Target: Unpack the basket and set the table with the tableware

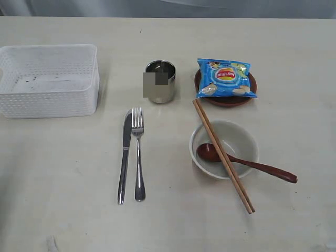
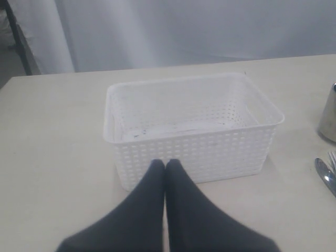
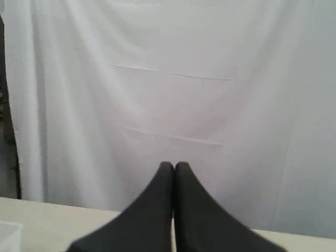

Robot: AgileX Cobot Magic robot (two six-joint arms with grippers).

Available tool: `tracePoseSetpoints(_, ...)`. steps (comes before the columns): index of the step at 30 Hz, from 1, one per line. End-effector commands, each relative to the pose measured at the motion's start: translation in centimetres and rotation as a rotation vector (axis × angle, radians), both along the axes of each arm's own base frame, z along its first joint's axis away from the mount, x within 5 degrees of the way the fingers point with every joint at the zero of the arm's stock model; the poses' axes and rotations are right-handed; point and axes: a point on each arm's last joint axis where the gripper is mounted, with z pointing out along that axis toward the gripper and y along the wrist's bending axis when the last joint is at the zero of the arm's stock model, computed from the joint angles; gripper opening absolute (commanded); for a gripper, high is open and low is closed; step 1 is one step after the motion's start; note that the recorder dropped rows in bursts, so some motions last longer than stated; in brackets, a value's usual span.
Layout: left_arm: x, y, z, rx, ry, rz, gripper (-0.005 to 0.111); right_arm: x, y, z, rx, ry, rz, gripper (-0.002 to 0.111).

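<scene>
The white perforated basket (image 1: 50, 79) (image 2: 191, 126) stands empty at the back left of the beige table (image 1: 63, 178). A steel knife (image 1: 125, 155) and fork (image 1: 138, 152) lie side by side in the middle. Behind them stands the small steel cup (image 1: 160, 81). The cream bowl (image 1: 224, 148) holds the red-brown spoon (image 1: 244, 163), with wooden chopsticks (image 1: 222, 155) laid across its rim. The brown plate (image 1: 226, 90) sits under a blue chip bag (image 1: 226, 79). My left gripper (image 2: 166, 164) is shut and empty, just short of the basket. My right gripper (image 3: 174, 166) is shut, empty, facing a white curtain. Neither arm shows in the exterior view.
A white curtain (image 3: 168, 79) hangs behind the table's far edge. In the left wrist view the steel cup (image 2: 329, 113) and the knife tip (image 2: 325, 176) show to one side of the basket.
</scene>
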Motion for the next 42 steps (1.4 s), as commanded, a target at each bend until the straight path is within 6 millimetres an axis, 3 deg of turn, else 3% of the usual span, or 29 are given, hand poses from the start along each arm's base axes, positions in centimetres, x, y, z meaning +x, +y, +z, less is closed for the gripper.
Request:
tracePoseSetpoints(1,0.0,0.0,0.0,-0.01,-0.008,0.002,0.0,1.9,0.3,-4.8,-0.24,-0.066,-0.065,0.0)
tracePoseSetpoints(3,0.0,0.0,0.0,-0.01,-0.008,0.002,0.0,2.5,0.5,-7.6,-0.368,-0.012,-0.074,0.0)
tracePoseSetpoints(6,0.0,0.0,0.0,-0.01,-0.008,0.002,0.0,2.7,0.6,-9.4,-0.437,0.111,-0.048,0.0)
tracePoseSetpoints(13,0.0,0.0,0.0,-0.01,-0.008,0.002,0.0,2.6,0.1,-11.0,-0.302,0.332,-0.08,0.0)
tracePoseSetpoints(21,0.0,0.0,0.0,-0.01,-0.008,0.002,0.0,2.5,-0.2,-11.5,-0.211,0.406,-0.116,0.0)
tracePoseSetpoints(42,0.0,0.0,0.0,-0.01,-0.008,0.002,0.0,2.5,-0.2,-11.5,-0.213,0.406,-0.116,0.0)
